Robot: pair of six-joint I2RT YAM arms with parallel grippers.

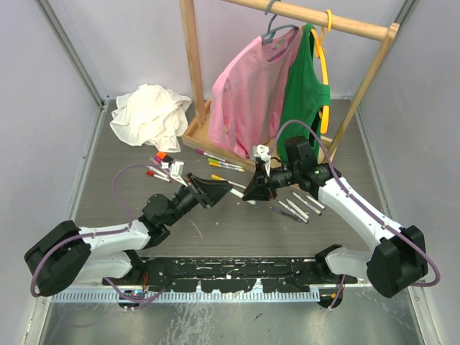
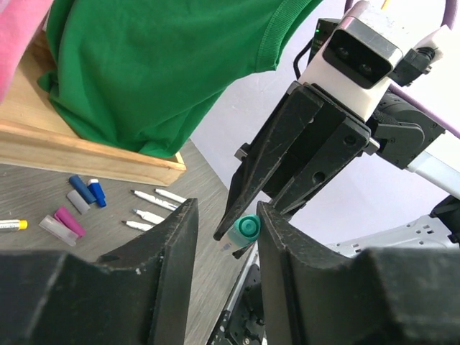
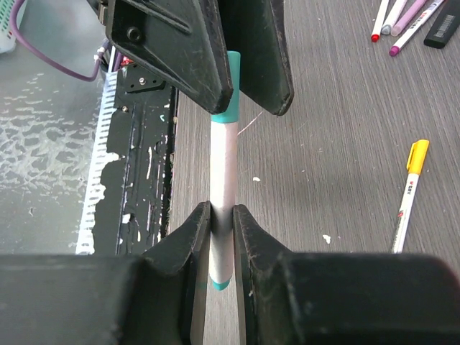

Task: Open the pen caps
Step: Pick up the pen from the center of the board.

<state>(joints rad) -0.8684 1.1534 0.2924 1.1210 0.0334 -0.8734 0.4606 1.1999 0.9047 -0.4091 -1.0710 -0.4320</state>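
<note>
The right end effector [image 3: 223, 213] clamps the pen [image 3: 223, 162]; the left end effector [image 2: 226, 215] straddles its teal cap [image 3: 228, 116], grip unclear; next, pinch and pull.

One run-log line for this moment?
right gripper: shut on pen barrel | left gripper: open around teal cap | cap: not yet off

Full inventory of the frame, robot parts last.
table: one, grey
white cloth: one, white, crumpled far left
wooden rack: one, bare wood, far centre
pink shirt: one, pink, hanging on rack
green shirt: one, green, hanging beside it
yellow hanger: one, yellow, by green shirt
loose pens: many, pale barrels, scattered mid-table
loose caps: several, blue, grey, pink, near rack base
held pen: one, white, teal cap, between grippers
right gripper: black, shut on the pen's barrel
left gripper: black, open around the teal cap
</note>
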